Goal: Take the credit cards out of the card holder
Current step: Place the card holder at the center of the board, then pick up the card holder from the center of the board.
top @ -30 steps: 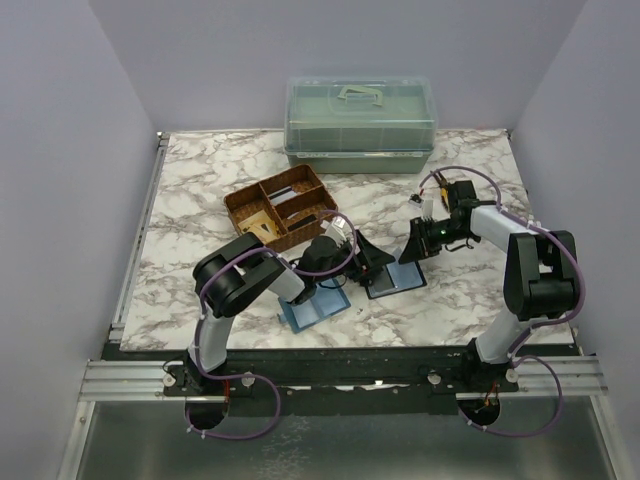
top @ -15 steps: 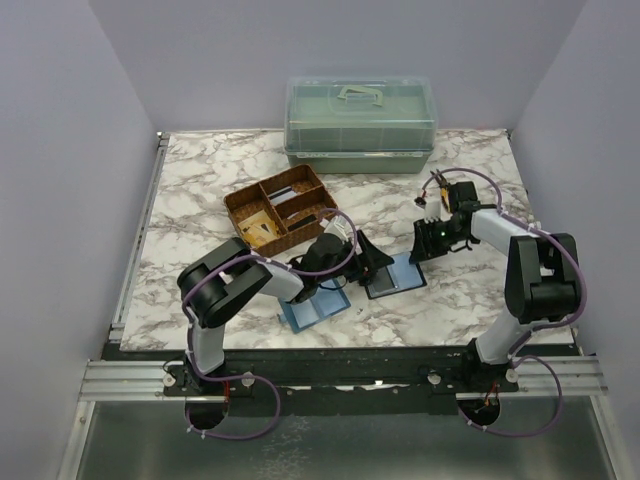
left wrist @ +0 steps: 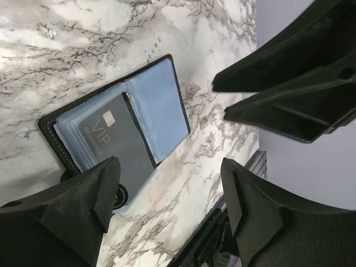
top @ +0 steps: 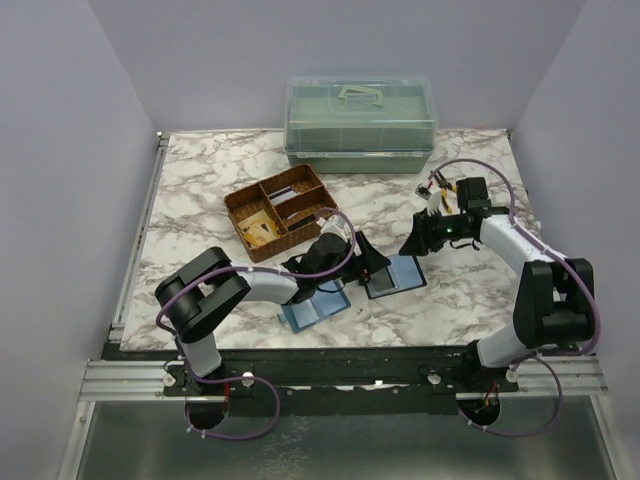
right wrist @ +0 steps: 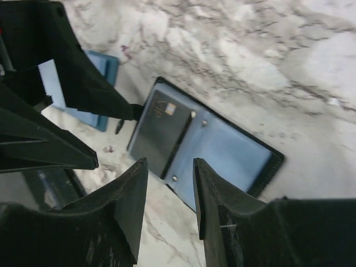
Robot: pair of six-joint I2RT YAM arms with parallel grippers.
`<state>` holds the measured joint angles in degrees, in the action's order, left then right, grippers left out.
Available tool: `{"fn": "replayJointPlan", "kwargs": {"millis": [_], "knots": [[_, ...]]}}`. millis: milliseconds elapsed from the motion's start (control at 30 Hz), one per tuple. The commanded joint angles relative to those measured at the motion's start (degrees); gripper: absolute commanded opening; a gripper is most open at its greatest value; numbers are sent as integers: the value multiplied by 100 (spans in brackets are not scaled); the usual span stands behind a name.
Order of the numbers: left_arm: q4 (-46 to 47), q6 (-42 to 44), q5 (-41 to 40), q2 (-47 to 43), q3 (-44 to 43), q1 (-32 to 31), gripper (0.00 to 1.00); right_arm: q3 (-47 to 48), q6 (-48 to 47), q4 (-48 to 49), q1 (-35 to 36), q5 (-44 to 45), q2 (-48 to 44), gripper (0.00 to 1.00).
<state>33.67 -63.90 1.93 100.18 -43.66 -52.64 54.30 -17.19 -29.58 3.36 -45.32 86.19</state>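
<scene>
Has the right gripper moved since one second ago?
Yes. In the top view the right gripper has backed off slightly toward the far side, away from the card holder, whose corner it overlapped before.

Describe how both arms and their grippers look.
The left arm and right arm have pale grey-white links between bulky black joints. A thin purple cable loops along each. The left gripper and right gripper have matte black, wedge-shaped fingers without visible markings.
</scene>
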Motion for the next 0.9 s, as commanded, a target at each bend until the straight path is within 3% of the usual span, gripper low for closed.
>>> {"fn": "replayJointPlan", "kwargs": {"millis": [0,200,567,867], "knots": [[-212,78,-347,-337,90,-51,79,72,-198,-404,-19,-1619,625,44],[-157,-83,-420,-432,238,-53,78,194,39,-372,-19,-2368,1389,41],[113,-160,-328,-195,252,-50,74,60,640,180,-19,-1625,1832,42],[115,-342,-266,85,206,-45,70,102,716,204,-19,-1542,2081,42]]}}
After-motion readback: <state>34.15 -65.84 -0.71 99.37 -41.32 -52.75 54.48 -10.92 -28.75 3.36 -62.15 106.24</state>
